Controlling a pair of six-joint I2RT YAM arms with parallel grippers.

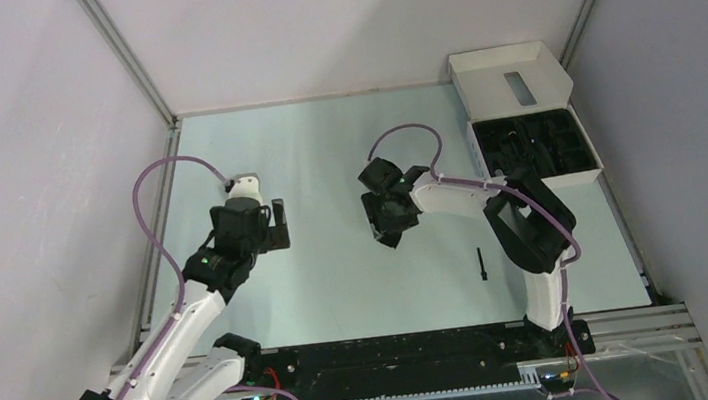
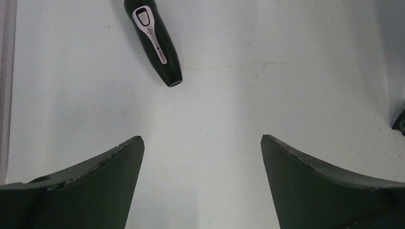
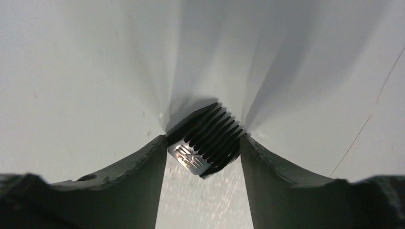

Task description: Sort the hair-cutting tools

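Observation:
The hair clipper, black with a silver-grey face, lies on the table ahead and to the left of my left gripper. That gripper stands wide open above bare table with nothing between its fingers. In the top view the left gripper hangs over the table's left part. A black comb attachment with a shiny strip sits tilted between the tips of my right gripper, touched on both sides by the fingers. The right gripper is at the table's middle. A thin black stick brush lies near the right arm.
A white box with a black tray holding dark pieces stands at the back right, its white lid folded open behind it. Metal rails run along the table's sides.

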